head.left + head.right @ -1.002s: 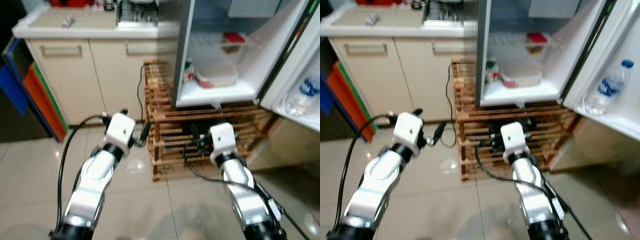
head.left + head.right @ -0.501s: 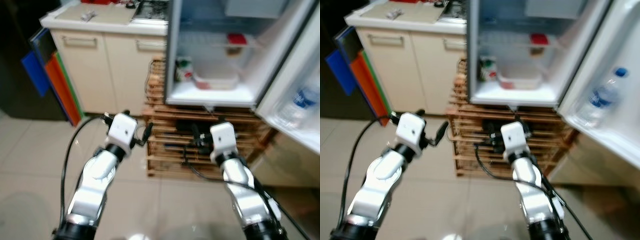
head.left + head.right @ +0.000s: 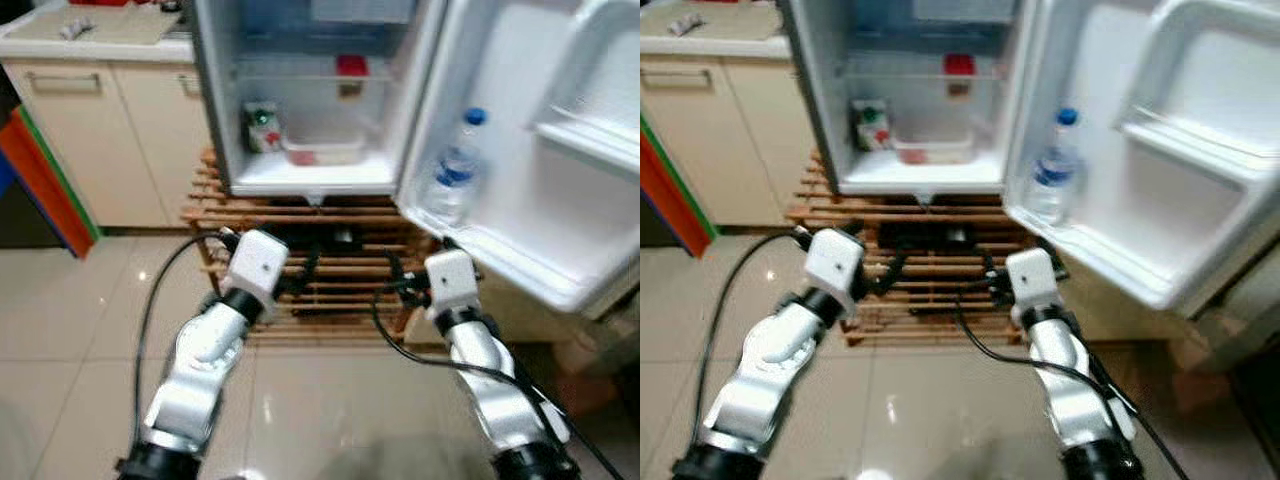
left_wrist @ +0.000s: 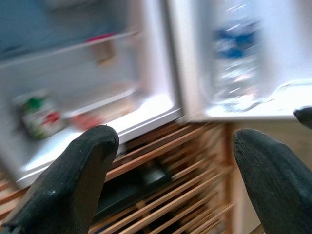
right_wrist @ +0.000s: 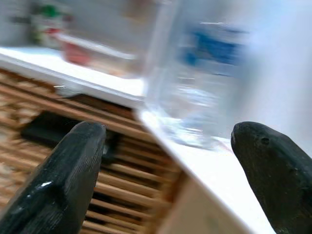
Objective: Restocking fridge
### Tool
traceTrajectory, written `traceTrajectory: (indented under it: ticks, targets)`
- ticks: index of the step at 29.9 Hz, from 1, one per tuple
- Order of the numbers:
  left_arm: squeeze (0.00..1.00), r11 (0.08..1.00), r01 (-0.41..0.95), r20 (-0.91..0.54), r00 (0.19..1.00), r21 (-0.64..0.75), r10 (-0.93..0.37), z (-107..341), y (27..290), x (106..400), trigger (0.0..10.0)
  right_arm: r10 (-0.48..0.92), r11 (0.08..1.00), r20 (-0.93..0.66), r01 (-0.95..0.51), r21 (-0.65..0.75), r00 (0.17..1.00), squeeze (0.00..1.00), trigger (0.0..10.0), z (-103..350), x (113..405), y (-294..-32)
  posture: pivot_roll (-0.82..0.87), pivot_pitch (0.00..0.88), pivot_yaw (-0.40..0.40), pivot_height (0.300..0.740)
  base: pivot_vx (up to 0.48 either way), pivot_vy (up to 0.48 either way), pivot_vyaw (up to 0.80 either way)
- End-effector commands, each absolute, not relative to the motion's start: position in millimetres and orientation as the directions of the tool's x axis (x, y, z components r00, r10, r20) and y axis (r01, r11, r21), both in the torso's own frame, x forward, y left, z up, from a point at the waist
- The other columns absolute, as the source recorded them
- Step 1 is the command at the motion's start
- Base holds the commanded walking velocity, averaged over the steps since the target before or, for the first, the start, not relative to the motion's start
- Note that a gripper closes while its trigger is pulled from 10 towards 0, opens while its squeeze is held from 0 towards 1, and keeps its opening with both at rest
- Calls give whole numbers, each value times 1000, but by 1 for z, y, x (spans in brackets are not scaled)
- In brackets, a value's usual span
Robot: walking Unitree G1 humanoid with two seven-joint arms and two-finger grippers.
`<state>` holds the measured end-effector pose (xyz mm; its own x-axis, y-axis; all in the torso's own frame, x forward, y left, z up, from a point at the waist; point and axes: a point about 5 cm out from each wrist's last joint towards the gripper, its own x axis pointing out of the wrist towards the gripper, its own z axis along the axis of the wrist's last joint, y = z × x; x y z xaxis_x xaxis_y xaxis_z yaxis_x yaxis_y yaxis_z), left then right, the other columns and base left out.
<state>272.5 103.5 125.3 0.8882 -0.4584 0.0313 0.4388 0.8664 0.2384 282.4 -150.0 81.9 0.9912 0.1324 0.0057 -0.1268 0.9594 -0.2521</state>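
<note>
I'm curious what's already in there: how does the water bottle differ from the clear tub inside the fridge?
The water bottle stands tall and upright in the door shelf, blue-capped; the clear tub is low and wide, lying on the fridge's bottom shelf, with something red inside. Both are see-through.

bottle in fridge door, right

open fridge shelf tight right of carton and container.
</note>
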Motion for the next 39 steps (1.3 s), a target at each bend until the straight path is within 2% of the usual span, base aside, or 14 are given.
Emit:
traceTrajectory:
  ticks: [1, 15, 30, 39]
  targets:
    - [0, 869, 433, 58, 887, 240, -458, 132, 108, 273, 10000, 156, 959, 11, -149, -240, 988, 0, 10000, 84, 283, -143, -7, 0, -10, 740, 0, -480, 0]
    - [0, 868, 450, 74, 878, 211, -473, 135, 106, 273, 10000, 155, 960, -6, -152, -233, 988, 0, 10000, 80, 283, -144, -10, 0, -14, 740, 0, -480, 0]
    - [0, 873, 439, 84, 882, 212, -463, 137, 108, 274, 10000, 114, 966, -10, -113, -232, 993, 0, 10000, 80, 285, -151, -11, 0, -15, 740, 0, 0, 0]
    - [0, 883, 429, 77, 890, 190, -449, 137, 113, 273, 10000, 33, 968, 13, -29, -250, 999, 0, 10000, 90, 311, -172, 11, 0, -5, 740, 0, 0, 0]
